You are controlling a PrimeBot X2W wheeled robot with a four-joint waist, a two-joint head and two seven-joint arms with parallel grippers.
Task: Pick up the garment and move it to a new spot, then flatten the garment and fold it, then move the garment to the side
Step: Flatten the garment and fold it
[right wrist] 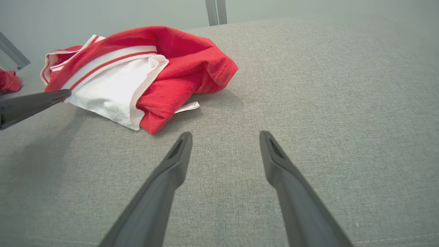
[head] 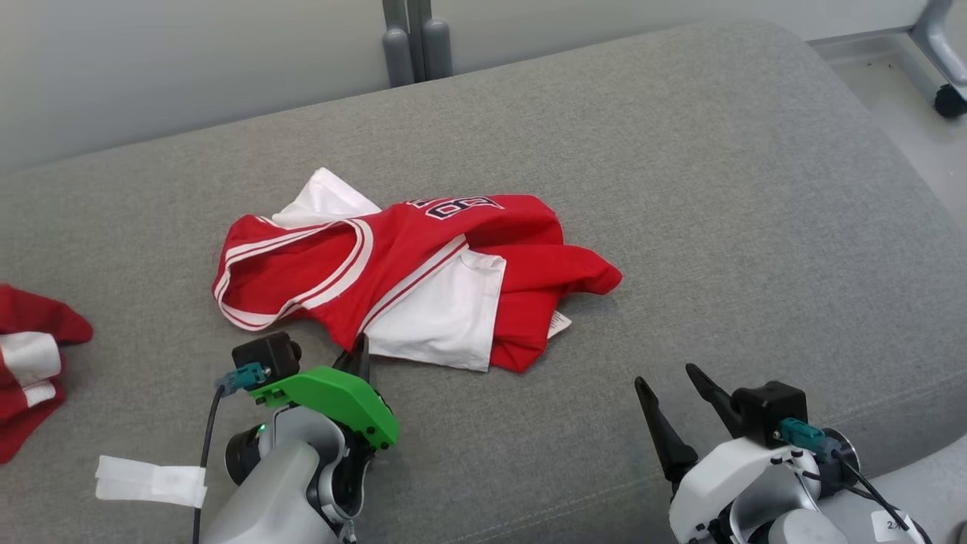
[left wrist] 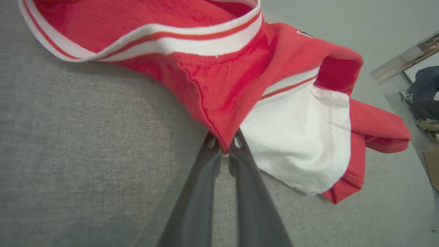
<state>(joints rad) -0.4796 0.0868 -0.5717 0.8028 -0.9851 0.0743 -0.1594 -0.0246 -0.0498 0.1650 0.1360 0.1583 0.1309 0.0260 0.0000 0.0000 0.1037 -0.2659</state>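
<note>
A crumpled red and white jersey [head: 412, 272] lies in the middle of the grey cushioned surface [head: 680, 189]. My left gripper [head: 359, 355] is at the jersey's near edge. In the left wrist view the left gripper [left wrist: 223, 143] is shut on a red corner of the jersey [left wrist: 240, 85], the fabric pinched between the tips. My right gripper [head: 672, 389] is open over bare cushion to the jersey's near right. In the right wrist view the right gripper [right wrist: 224, 137] holds nothing, and the jersey [right wrist: 144, 68] lies ahead to its left.
Another red and white cloth [head: 30, 363] lies at the cushion's left edge. A strip of white tape [head: 151, 481] sits beside my left arm. Grey posts [head: 412, 41] stand behind the cushion. Floor and a chair leg with a dark caster [head: 948, 98] are at the far right.
</note>
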